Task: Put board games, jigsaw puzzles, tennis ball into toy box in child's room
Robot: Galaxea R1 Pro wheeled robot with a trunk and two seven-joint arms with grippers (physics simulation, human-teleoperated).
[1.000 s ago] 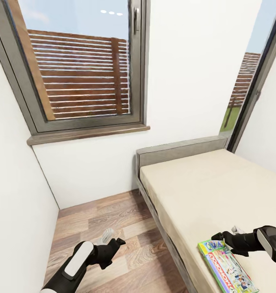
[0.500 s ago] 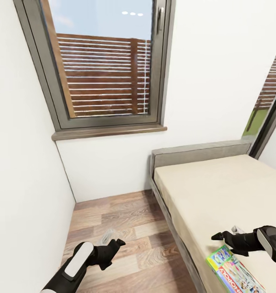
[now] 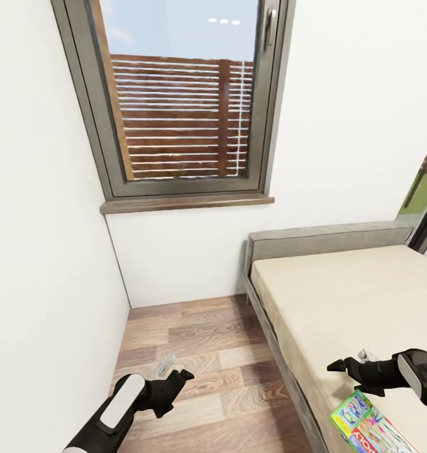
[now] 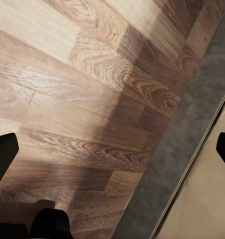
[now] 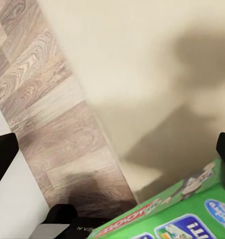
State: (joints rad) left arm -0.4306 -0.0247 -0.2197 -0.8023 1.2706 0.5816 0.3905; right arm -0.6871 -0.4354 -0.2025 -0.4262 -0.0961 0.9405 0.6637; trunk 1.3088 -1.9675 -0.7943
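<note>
cam panned left, white-green Monopoly board game box (image 3: pixel 368 430) slid to lower right | both tools (image 3: pixel 177 375) (image 3: pixel 340 363) open, empty | grasp pending

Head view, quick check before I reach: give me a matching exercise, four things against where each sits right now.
Things:
1. board game
2. left gripper
3. right gripper
4. window

Places:
A. over the wood-plank floor
B. in the wall beyond the headboard
C. over the bed, just above the box
D. lying flat on the mattress near its edge

Pairs: 1-D, 2-A, 3-C, 4-B
</note>
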